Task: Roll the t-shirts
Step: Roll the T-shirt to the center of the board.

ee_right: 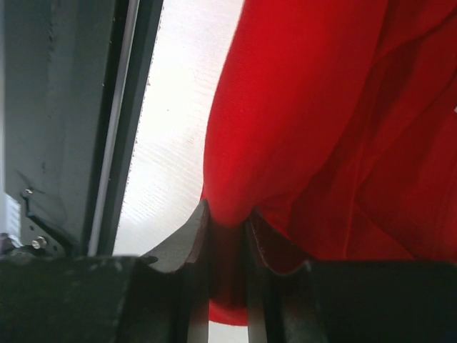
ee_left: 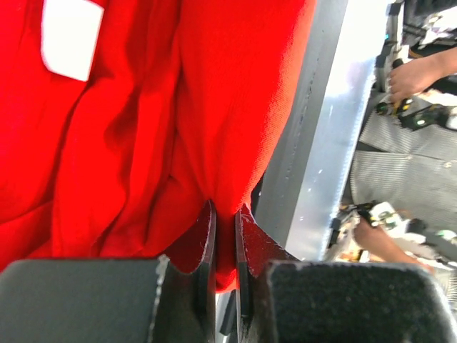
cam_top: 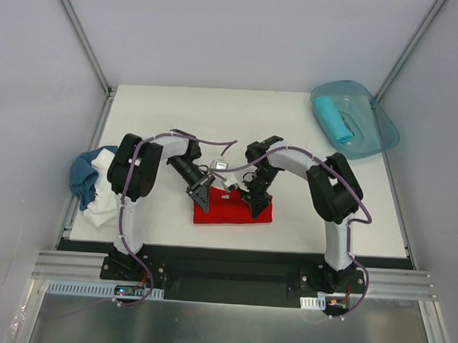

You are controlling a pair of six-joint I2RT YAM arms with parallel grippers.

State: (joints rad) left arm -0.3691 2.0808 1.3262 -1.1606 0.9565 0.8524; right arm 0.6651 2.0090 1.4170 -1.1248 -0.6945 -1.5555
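A bright red t-shirt (cam_top: 231, 214) lies folded into a band at the near middle of the table. My left gripper (cam_top: 201, 195) is shut on its left end; the left wrist view shows red cloth (ee_left: 143, 128) pinched between the fingers, with a white label at the top left. My right gripper (cam_top: 256, 204) is shut on its right end; red cloth (ee_right: 314, 107) sits pinched between the jaws. A rolled turquoise shirt (cam_top: 335, 119) lies in the tub. Blue (cam_top: 84, 174) and white (cam_top: 101, 205) shirts are heaped at the left edge.
A translucent teal tub (cam_top: 377, 131) stands at the back right corner. The table's near edge and a metal rail (ee_left: 321, 136) run just in front of the red shirt. White walls enclose the table on three sides.
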